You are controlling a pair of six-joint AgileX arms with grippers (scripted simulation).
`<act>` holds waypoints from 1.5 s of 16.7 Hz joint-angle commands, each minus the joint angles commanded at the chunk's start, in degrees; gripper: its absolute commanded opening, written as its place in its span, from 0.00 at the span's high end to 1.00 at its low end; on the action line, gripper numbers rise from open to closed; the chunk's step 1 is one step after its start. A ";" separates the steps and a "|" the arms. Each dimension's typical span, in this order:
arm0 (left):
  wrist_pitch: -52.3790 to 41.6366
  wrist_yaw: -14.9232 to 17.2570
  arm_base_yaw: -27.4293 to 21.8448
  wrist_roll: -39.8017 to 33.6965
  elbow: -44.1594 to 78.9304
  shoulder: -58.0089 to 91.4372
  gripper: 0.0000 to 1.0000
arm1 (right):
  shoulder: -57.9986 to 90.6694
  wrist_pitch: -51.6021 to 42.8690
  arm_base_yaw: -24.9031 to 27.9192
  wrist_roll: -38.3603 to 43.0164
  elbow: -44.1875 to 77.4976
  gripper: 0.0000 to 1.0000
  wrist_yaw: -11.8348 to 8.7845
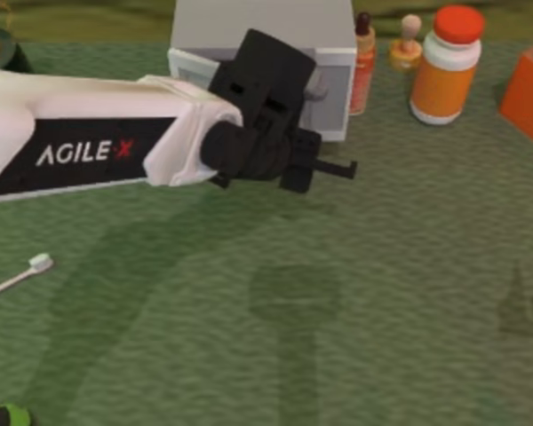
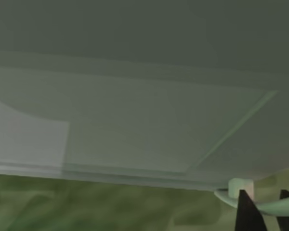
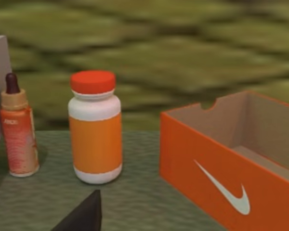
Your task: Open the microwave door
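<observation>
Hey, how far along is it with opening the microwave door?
Done: the approach, since the left gripper is at the pale handle of the microwave door. In hand: taking hold; no firm grip shows. Left: swinging the door out from the microwave; the arm hides whether it is ajar yet. The right arm is outside the top view.

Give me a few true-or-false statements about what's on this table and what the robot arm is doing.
1. The left arm's fingers are at the microwave door. True.
2. The microwave stands at the far edge of the table. True.
3. The pill bottle has a blue cap. False: the cap is orange-red.
4. The orange box is shut with a lid. False: it is open on top.
5. A toothbrush lies at the table's left. True.
</observation>
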 joint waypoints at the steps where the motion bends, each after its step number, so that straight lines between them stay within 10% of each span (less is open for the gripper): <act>1: 0.00 0.00 0.00 0.00 0.00 0.00 1.00 | 0.00 0.00 0.00 0.00 0.00 0.00 0.00; 25: 0.90 1.79 0.61 2.14 -1.95 -1.32 1.00 | 0.00 0.00 0.00 0.00 0.00 0.00 0.00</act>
